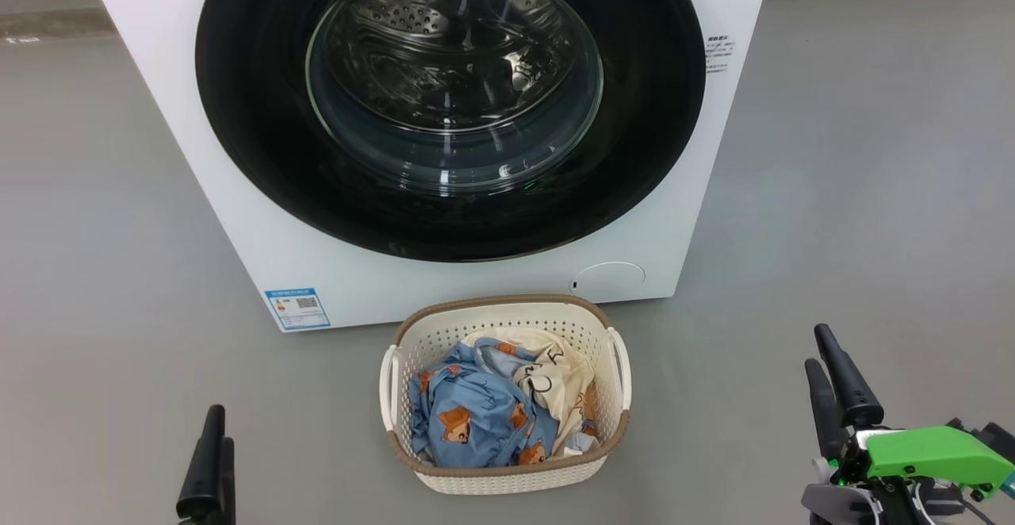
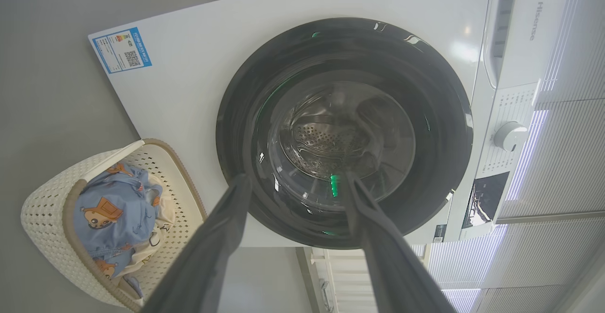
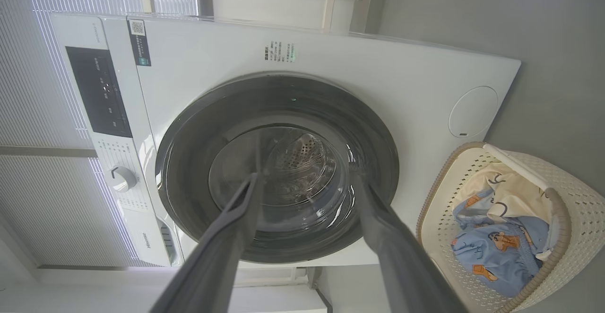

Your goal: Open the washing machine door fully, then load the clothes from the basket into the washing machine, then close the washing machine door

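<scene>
You face one washer on the grey floor. Its one door is shut flush against the front, and you see the steel drum through the glass. On the front panel: one blue label at lower left, one round flap at lower right.

One basket sits on the floor just before the washer, under the door, not touching it. It has two white handles, one on each side.

Clothes, two pieces, both in the basket:
- blue one with bears, bunched on the left and front;
- cream one with black line drawings, at the back right, partly under the blue.

Your two tools are both raised and well apart from the basket. Left tool: jaws wide, nothing between them, fingers aimed at the door. Right tool: jaws wide too, nothing held, also aimed at the door. In the head view the basket lies between them.
</scene>
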